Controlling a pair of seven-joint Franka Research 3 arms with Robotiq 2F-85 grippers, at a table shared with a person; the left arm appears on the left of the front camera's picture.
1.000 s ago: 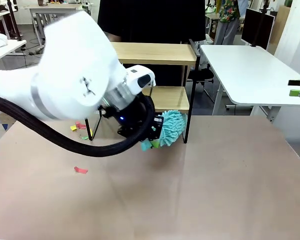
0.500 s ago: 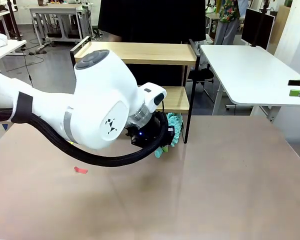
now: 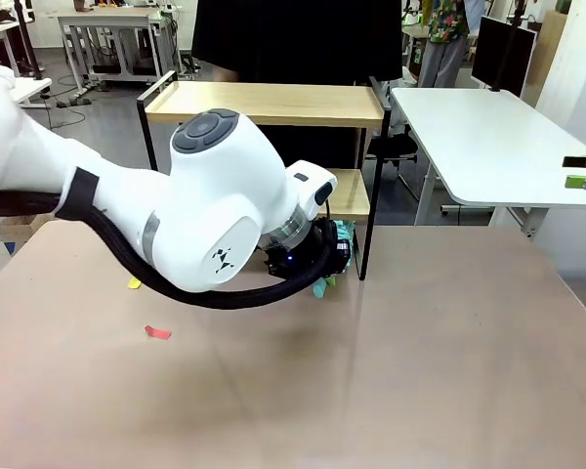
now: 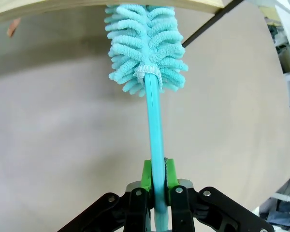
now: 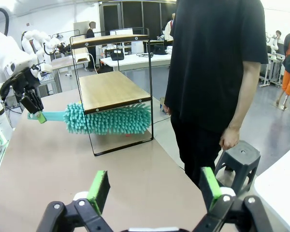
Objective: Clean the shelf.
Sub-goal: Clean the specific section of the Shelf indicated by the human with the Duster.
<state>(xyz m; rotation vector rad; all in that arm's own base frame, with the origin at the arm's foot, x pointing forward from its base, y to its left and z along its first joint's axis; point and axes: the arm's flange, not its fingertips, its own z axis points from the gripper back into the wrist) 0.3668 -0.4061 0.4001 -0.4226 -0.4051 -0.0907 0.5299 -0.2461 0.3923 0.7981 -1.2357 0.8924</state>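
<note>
Your left gripper (image 4: 157, 170) clamps the turquoise duster (image 4: 146, 43) by its handle, head under the lower board of the shelf (image 5: 108, 89); your right gripper (image 5: 154, 186) stands wide open, empty.

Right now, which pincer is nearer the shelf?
Left. The left pincer holds the duster at the shelf; the right pincer, open, hangs far off to its side.

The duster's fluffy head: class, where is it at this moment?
In the right wrist view the duster's head lies just beneath the shelf's lower board, above the table, its handle clamped in the left gripper.
</note>
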